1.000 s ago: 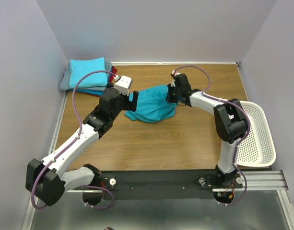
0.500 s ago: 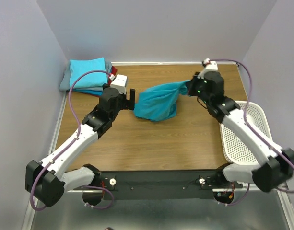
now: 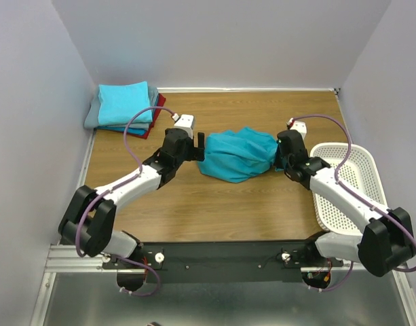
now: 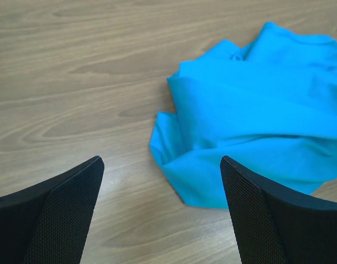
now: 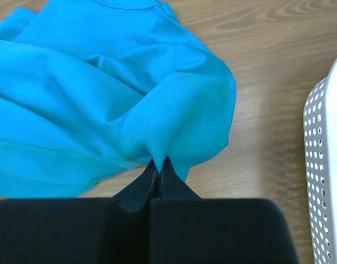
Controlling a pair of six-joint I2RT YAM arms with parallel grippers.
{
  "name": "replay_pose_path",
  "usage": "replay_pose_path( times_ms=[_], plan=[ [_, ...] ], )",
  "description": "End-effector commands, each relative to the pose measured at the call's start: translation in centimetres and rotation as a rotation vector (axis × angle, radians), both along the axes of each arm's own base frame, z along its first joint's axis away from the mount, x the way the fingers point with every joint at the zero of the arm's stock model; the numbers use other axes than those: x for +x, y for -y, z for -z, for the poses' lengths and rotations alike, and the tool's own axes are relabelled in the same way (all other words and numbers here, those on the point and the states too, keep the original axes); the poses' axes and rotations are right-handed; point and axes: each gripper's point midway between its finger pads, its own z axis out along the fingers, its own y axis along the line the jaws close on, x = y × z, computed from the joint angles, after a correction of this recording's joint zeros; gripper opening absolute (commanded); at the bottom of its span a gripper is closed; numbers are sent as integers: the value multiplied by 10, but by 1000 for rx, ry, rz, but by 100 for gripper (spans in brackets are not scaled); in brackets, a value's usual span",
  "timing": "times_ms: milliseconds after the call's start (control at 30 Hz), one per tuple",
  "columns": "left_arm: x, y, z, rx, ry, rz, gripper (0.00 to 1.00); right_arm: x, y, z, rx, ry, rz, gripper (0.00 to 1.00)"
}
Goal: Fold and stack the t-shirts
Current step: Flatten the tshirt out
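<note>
**Fig.** Teal t-shirt (image 3: 238, 155) lies crumpled at mid-table (image 3: 214, 204), btw. the two arms; not yet spread or folded.

- **R gripper** (image 5: 159, 163): fingers pressed together, pinching a small peak of cloth at the shirt's right edge, near the white basket (image 3: 357, 197).
- **L gripper** (image 4: 161, 162): fingers spread wide, holding nothing, low over the table just beside the shirt's left edge. Wrist view shows mostly bare wood in the gap, w/ a loose corner of cloth reaching in.
- **Folded stack** (image 3: 126, 107): turquoise on top, grey and dark red showing beneath. It sits at the far-left corner, well apart from the teal shirt.

Risks, judged from this pose:

1. R pinch is shallow, a tip-only hold; tension during spreading could let the cloth slip out.
2. The pinched peak looks like a mid-panel fold, not a hem or sleeve, so pulling may drag the lump whole instead of opening it.
3. L gripper, if closed where it stands, prob. catches one stray corner or several layers. Either leaves the shirt twisted.
4. An R pull toward the basket could snag cloth on its rim.
</note>
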Motion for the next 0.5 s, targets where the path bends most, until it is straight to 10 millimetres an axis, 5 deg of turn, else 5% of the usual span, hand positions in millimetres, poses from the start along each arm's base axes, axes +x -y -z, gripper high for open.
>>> replay_pose_path(
  times_ms=[0, 133, 467],
  plan=[
    [10, 21, 2, -59, 16, 44, 93, -4, 4, 8, 13, -17, 36, 0],
    [7, 30, 31, -57, -68, 72, 85, -9, 5, 8, 20, -15, 34, 1],
    [-13, 34, 59, -120, -137, 104, 79, -12, 8, 11, 11, -22, 35, 0]
  ],
)
